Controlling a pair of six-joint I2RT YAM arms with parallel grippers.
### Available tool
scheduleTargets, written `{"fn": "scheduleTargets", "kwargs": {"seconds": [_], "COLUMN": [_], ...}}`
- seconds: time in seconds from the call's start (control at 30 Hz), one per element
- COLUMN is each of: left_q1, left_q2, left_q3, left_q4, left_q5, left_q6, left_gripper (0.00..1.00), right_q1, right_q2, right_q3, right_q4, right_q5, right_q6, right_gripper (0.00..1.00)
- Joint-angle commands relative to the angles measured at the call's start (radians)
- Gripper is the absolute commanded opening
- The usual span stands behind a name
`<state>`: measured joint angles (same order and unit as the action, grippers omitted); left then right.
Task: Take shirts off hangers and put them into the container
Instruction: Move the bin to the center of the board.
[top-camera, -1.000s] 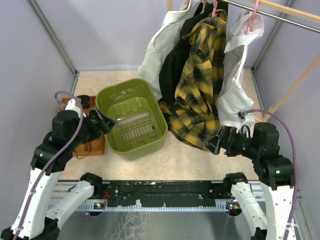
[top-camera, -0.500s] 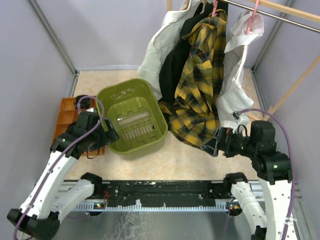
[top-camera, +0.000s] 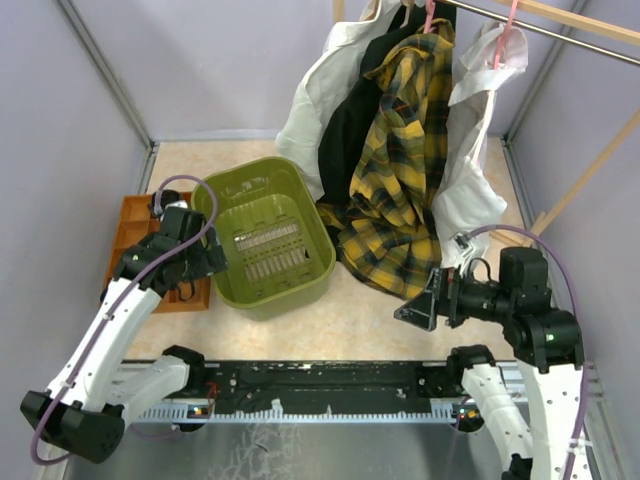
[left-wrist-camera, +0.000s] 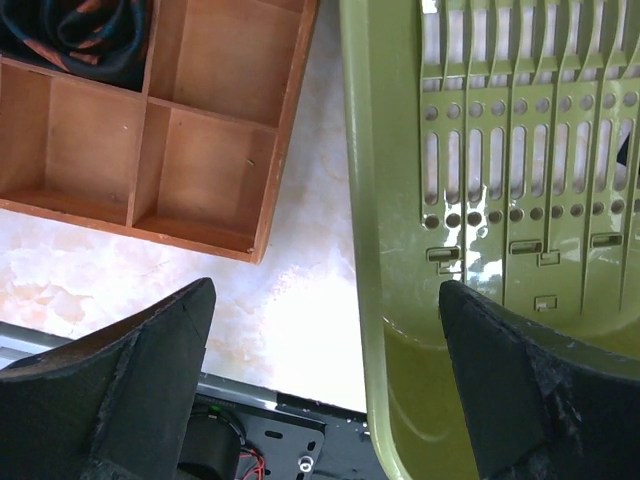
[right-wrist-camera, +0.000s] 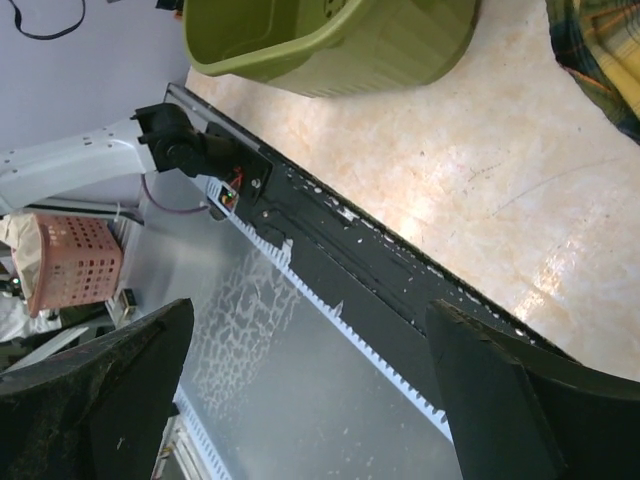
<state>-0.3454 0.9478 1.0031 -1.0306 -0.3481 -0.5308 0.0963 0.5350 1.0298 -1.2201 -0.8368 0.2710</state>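
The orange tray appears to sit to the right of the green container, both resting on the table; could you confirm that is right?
Not quite: the orange tray sits to the left of the green container, not to its right, both resting on the table. The top external view shows this.
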Motion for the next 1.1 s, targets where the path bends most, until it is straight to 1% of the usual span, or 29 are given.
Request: {"fn": "scheduleTargets", "kwargs": {"seconds": [0.0,0.1,0.17,0.27,0.3,0.33,0.37,0.43,0.5,0.53,0.6,0.7,0.87,0.93,0.97,1.0,1.07], "left_q1": [0.041,0.066,0.093,0.124,0.132,0.136,0.138,0.141,0.143,0.143,0.143,0.143,0.144,0.143,0.143,0.143,0.143], "left_q2": [0.002,-0.028,-0.041,-0.033,-0.031,-0.033,-0.035,-0.043,-0.053,-0.055,-0.067,-0.096,-0.131,-0.129,-0.127,-0.125,-0.129], "left_q3": [0.01,-0.031,-0.055,-0.056,-0.05,-0.046,-0.043,-0.045,-0.055,-0.059,-0.069,-0.087,-0.12,-0.124,-0.122,-0.121,-0.121], "left_q4": [0.029,0.089,0.123,0.132,0.131,0.13,0.13,0.129,0.129,0.122,0.109,0.111,0.143,0.148,0.146,0.143,0.141], "left_q5": [0.031,0.114,0.183,0.231,0.24,0.249,0.255,0.267,0.299,0.309,0.32,0.346,0.408,0.417,0.417,0.415,0.418], "left_q6": [0.035,0.045,0.05,0.052,0.056,0.059,0.06,0.057,0.054,0.049,0.04,0.035,0.011,0.007,0.008,0.007,0.005], "left_gripper": [0.99,0.99,1.0,1.0,1.0,1.0,1.0,1.0,1.0,1.0,1.0,0.99,1.0,1.0,1.0,1.0,1.0], "right_q1": [0.01,0.037,0.103,0.328,0.422,0.525,0.615,0.78,0.886,0.915,0.93,0.931,0.93,0.93,0.931,0.93,0.931], "right_q2": [0.093,0.175,0.208,0.255,0.271,0.294,0.304,0.356,0.422,0.451,0.504,0.547,0.595,0.612,0.622,0.628,0.618], "right_q3": [0.012,0.072,0.1,0.094,0.087,0.082,0.08,0.092,0.124,0.142,0.167,0.179,0.167,0.155,0.148,0.141,0.118], "right_q4": [0.01,0.004,0.023,0.088,0.12,0.156,0.19,0.233,0.242,0.237,0.246,0.328,0.508,0.591,0.612,0.641,0.652], "right_q5": [0.032,0.109,0.244,0.433,0.525,0.675,0.739,0.93,1.065,1.135,1.207,1.22,1.155,1.108,1.108,1.157,1.347], "right_q6": [0.0,0.01,0.046,0.155,0.21,0.277,0.306,0.362,0.386,0.397,0.39,0.365,0.356,0.357,0.354,0.361,0.459], "right_gripper": [0.99,0.99,0.99,0.99,0.99,0.99,0.99,0.99,0.99,0.99,0.99,0.99,0.99,0.99,0.99,0.99,0.99]}}
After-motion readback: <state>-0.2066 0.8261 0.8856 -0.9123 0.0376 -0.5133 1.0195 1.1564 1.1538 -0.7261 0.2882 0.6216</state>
